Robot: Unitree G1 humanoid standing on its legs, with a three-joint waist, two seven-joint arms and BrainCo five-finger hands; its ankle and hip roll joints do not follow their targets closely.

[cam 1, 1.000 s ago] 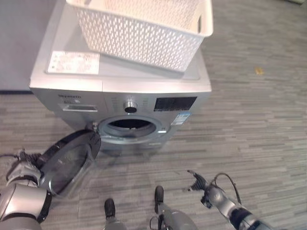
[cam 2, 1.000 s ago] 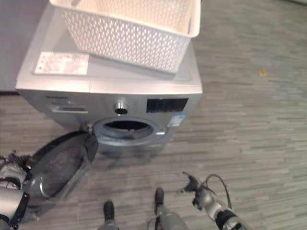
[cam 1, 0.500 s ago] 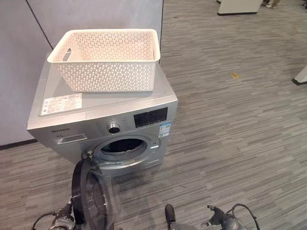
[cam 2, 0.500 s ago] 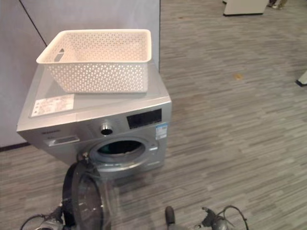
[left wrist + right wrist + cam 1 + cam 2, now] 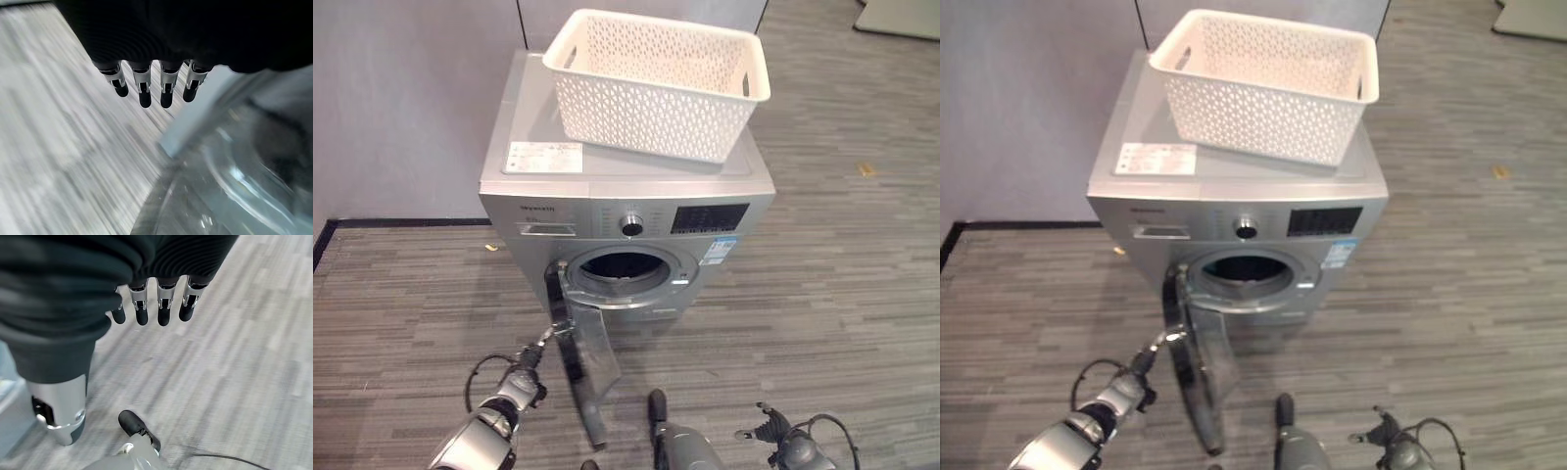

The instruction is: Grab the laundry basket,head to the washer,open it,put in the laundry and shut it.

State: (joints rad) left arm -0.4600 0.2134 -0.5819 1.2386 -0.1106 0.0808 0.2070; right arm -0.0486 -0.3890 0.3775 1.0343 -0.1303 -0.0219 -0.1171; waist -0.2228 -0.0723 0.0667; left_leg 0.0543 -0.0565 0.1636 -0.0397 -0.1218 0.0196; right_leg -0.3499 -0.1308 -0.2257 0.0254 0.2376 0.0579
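Observation:
The white lattice laundry basket [image 5: 656, 83] stands on top of the silver washer [image 5: 607, 166], and the part of its inside that I see is bare. The washer's round door [image 5: 582, 367] hangs from its left hinge, edge-on towards me, leaving the dark drum opening [image 5: 625, 269] uncovered. My left hand [image 5: 517, 384] is low on the outer side of the door, fingers [image 5: 145, 85] straight and close to the door's rim and glass [image 5: 234, 166]. My right hand [image 5: 773, 436] hangs low over the floor to the right, fingers [image 5: 165, 308] straight, holding nothing.
A grey partition wall [image 5: 401, 98] stands behind and to the left of the washer. Striped grey floor [image 5: 842, 274] spreads out to the right and in front. A small yellowish scrap [image 5: 867, 169] lies on the floor at right.
The camera has shifted a lot. The door has swung from wide open at the left to standing edge-on in front of the opening, with my left hand staying beside it.

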